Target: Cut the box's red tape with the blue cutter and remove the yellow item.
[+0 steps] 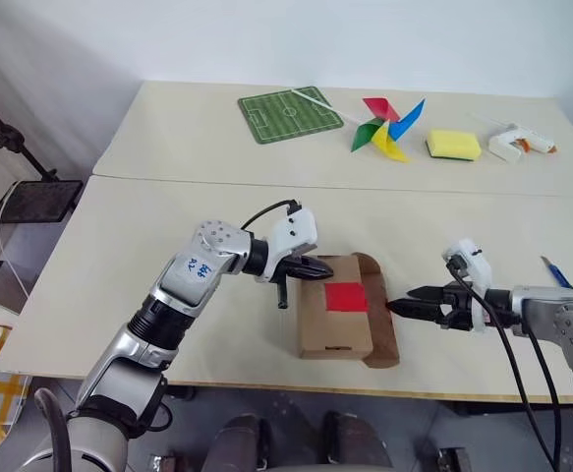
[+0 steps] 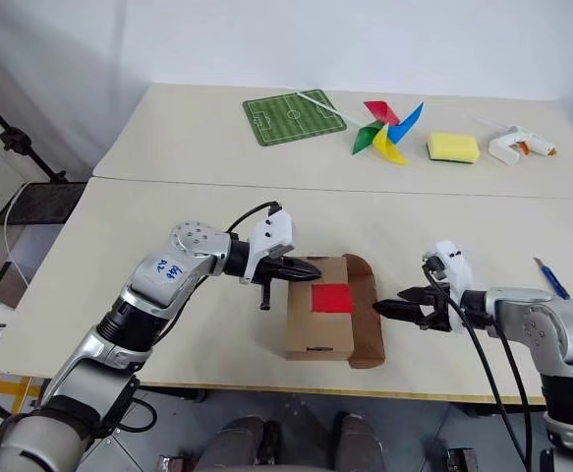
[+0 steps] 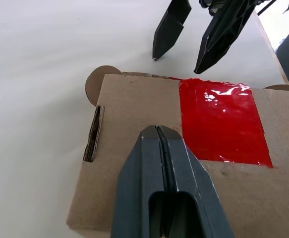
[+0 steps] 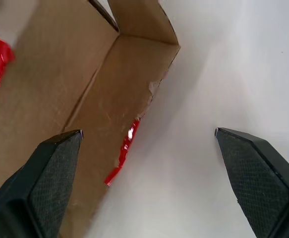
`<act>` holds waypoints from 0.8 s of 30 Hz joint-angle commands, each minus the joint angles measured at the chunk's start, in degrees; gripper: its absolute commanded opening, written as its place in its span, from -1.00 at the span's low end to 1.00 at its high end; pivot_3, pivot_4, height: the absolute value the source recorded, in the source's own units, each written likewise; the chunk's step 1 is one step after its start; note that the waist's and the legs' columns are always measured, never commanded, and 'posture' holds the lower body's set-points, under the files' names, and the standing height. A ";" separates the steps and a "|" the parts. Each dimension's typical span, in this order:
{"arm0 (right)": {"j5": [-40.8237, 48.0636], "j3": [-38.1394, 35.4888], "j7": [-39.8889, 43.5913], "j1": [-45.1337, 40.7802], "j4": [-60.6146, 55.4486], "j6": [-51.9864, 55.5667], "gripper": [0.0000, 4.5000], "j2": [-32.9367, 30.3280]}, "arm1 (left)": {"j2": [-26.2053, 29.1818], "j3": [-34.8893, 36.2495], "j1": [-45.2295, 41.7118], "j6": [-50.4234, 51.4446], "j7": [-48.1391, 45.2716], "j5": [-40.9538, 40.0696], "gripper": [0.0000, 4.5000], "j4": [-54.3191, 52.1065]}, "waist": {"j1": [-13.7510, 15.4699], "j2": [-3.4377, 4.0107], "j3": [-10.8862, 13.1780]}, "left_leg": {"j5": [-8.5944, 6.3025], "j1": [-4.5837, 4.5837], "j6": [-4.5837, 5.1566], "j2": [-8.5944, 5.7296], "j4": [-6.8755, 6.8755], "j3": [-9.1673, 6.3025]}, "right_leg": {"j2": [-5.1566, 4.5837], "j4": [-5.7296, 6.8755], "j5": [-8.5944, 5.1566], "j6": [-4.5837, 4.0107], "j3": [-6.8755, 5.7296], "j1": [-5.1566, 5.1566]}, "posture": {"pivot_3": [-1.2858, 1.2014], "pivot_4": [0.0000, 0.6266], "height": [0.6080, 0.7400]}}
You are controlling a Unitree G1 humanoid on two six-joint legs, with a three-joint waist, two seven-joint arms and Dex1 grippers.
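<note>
So the worktop (image 1: 148, 236) is two pale slabs pushed together, and all the distractor stuff sits parked along the far one: a little green pitch mat (image 1: 290, 115), a pinwheel (image 1: 387, 128), a yellow sponge (image 1: 453, 145) and a glue gun (image 1: 520, 144). Well apart from the action, probably so nothing gets grabbed by mistake.

The box (image 1: 333, 320) is near the front edge, right between the two arms. One side flap (image 1: 382, 315) is folded out flat toward the right hand, and there's a torn red strip along that flap's edge, so my guess is the cut is already done. The tape (image 1: 346, 296) patch is still stuck on the top panel.

Left hand (image 1: 315, 267) is shut with nothing in it, tips resting on or just over the box's top by the tape. Looks like it's pinning the box so it won't slide.

Right hand (image 1: 396, 307) is spread wide, empty, pointing at the open flap side, likely lining up to reach in.

Cutter (image 1: 555, 271) lies at the far right edge, behind the right arm. Can't see the yellow item; I'd assume it's inside the box.
</note>
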 commanded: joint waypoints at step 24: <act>2.77 13.15 3.81 -11.75 15.16 8.51 -0.62 7.15 | 2.04 -0.08 1.64 -0.35 -1.28 0.86 -1.00 0.35 | -0.83 0.07 -0.04 | -0.01 -0.01 -0.06 0.01 -0.06 0.04 | 0.03 0.10 0.00 -0.03 0.02 -0.08 | 0.03 -0.52 1.00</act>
